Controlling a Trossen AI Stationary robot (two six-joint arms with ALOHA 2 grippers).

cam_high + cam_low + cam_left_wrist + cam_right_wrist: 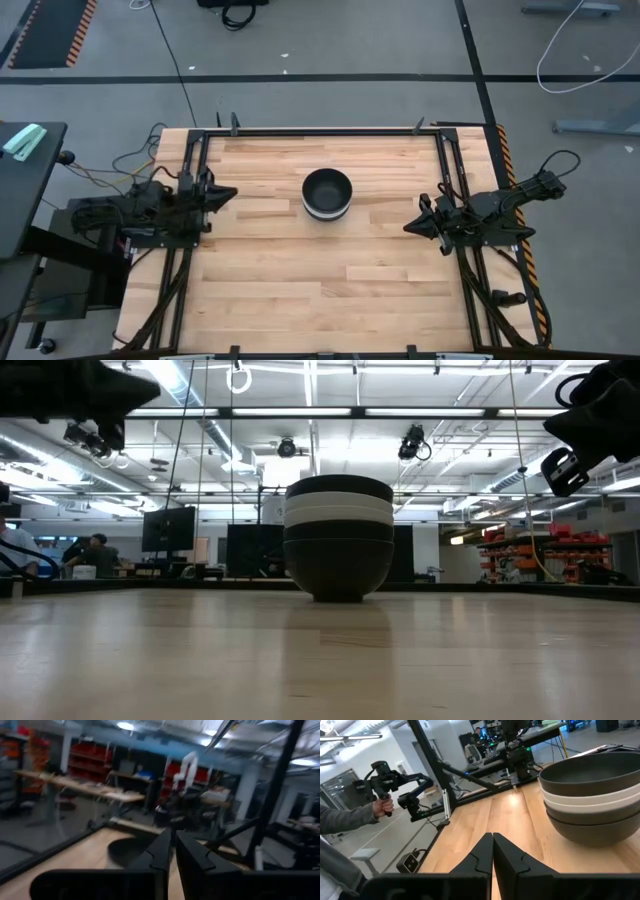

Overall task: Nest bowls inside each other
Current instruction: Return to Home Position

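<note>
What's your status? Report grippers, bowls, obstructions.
Left gripper shut, empty, at left edge. Right gripper shut, empty, at right edge. Bowls nested, one stack, mid-table, black on top. No obstruction seen.

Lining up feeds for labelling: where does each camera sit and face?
High view: above the table, straight down; left gripper and right gripper flank the bowl stack.
Low view: tabletop height, level across towards the room; arm parts in upper corners.
Left wrist view: on left arm, past its fingers, over the table.
Right wrist view: on right arm, past its fingers, at the stack.
Shared: high, low, right wrist show the stack.
</note>
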